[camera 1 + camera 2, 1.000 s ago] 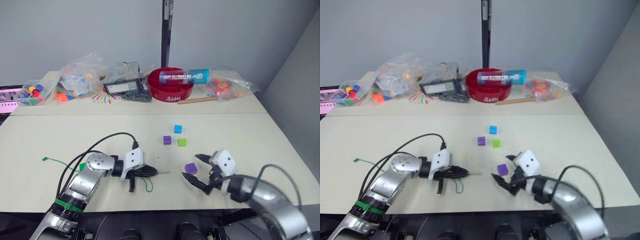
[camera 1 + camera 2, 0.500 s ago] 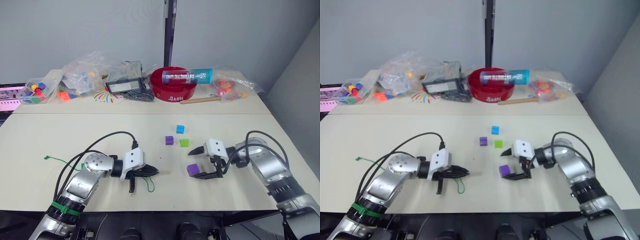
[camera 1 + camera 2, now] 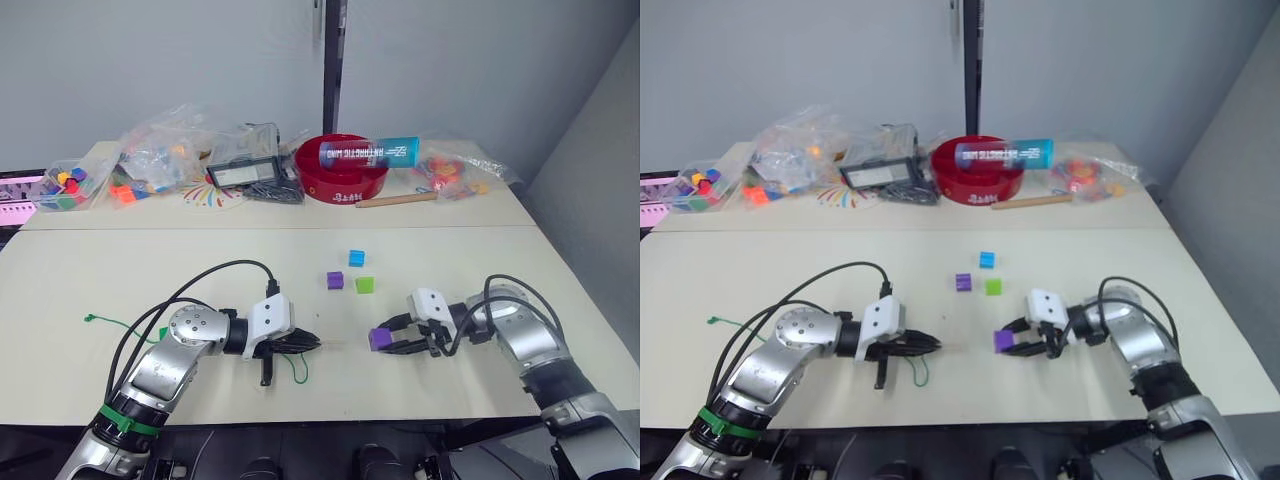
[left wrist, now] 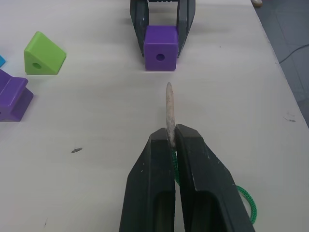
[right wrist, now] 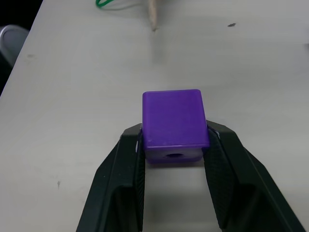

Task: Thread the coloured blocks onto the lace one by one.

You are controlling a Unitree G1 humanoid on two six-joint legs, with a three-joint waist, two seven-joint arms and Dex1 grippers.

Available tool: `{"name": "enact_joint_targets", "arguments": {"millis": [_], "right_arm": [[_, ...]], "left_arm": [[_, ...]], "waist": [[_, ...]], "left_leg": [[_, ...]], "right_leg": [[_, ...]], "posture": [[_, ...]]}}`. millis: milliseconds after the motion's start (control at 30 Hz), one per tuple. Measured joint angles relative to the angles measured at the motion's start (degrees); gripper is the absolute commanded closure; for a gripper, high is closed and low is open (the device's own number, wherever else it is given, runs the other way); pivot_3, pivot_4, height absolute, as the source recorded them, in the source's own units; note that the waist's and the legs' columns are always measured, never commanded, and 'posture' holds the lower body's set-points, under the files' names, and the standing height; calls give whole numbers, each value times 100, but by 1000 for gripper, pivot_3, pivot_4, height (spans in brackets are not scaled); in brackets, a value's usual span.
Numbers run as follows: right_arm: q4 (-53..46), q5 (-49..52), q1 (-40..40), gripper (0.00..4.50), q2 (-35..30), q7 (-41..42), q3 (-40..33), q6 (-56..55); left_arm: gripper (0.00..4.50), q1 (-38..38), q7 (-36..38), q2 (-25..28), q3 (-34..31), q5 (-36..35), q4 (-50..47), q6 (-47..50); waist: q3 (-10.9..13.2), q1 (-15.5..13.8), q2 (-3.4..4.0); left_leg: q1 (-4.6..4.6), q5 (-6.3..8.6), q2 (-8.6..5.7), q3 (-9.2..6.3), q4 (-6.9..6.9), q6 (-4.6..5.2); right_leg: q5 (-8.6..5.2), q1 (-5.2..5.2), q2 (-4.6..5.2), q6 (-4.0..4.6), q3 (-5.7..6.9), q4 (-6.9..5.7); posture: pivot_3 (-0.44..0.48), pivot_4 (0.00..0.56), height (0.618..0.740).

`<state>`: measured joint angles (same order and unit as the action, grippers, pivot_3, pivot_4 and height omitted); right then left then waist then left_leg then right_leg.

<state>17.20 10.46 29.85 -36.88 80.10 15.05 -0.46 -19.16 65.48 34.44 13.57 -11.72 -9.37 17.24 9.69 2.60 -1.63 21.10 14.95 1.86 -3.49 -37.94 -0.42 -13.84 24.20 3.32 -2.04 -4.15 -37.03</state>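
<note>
The purple cube (image 3: 380, 339) sits on the table (image 3: 90, 270) right of centre in the head views, clamped between the right gripper's (image 5: 174, 145) fingers, its hole facing the lace (image 4: 169, 112). The lace's tan tip points at that hole, just short of it, pinched in the closed left gripper (image 3: 309, 341); green cord loops beneath and trails off to the left. Above, near the middle, lie another purple (image 3: 335, 281), a lime (image 3: 364, 285) and a cyan block (image 3: 356, 258), with open tabletop around them. A tube (image 3: 369, 153) across the red bowl (image 3: 340, 183) at upper centre carries print too small to read.
</note>
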Motion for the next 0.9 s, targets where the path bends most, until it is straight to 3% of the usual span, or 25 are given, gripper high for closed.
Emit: {"name": "enact_joint_targets", "arguments": {"millis": [233,900], "right_arm": [[-794,-23,-398,3320,257,-543,-1,573],[-1048,-73,-423,3320,263,-670,59,840]], "left_arm": [[4500,-58,-99,-69,120,61,26,19],[4500,-406,-262,-272,455,350,300,18]], "waist": [[0,-14,0],[0,-9,0]], "left_leg": [[1,0,-1,-1,-1,0],[1,0,-1,-1,-1,0]], "right_leg": [[0,0,0,0,1,0],[0,0,0,0,1,-1]], "posture": [[0,150,731],[0,150,731]]}}
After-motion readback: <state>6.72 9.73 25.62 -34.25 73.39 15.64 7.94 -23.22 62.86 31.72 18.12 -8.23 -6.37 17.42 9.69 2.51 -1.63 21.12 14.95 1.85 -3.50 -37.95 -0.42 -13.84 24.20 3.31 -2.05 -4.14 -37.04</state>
